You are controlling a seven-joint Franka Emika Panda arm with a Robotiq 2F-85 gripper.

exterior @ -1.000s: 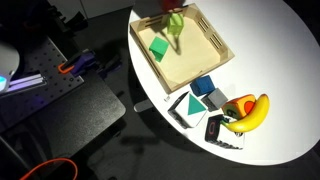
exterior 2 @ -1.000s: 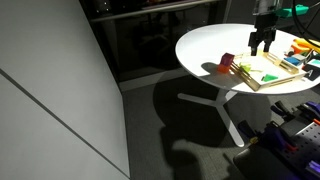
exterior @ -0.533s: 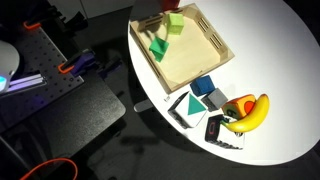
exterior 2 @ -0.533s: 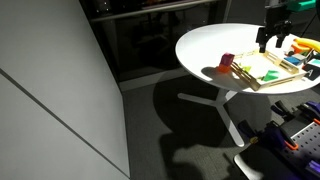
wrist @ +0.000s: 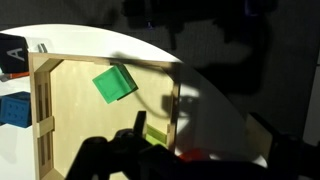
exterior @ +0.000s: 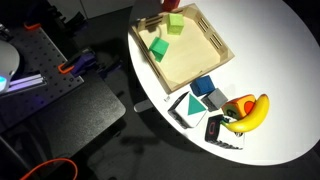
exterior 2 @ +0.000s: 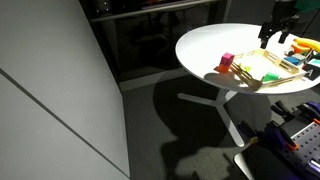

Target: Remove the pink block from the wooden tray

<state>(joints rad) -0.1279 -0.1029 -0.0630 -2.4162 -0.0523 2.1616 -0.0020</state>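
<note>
The table (exterior: 265, 70) carries the tray (exterior: 195, 55), and I judge the job as good as done, because the pink block (exterior 2: 227, 63) stands on the orange block just beside the tray's outer rim, not inside it. My claw (exterior 2: 268, 38) hangs high over the tray, touching nothing, which fits having nothing left to carry. It gapes fully open. Inside the tray lie two green blocks (exterior: 158, 48), set apart from each other.

Two green blocks (exterior: 158, 48) in wooden tray (exterior: 192, 58)
</note>
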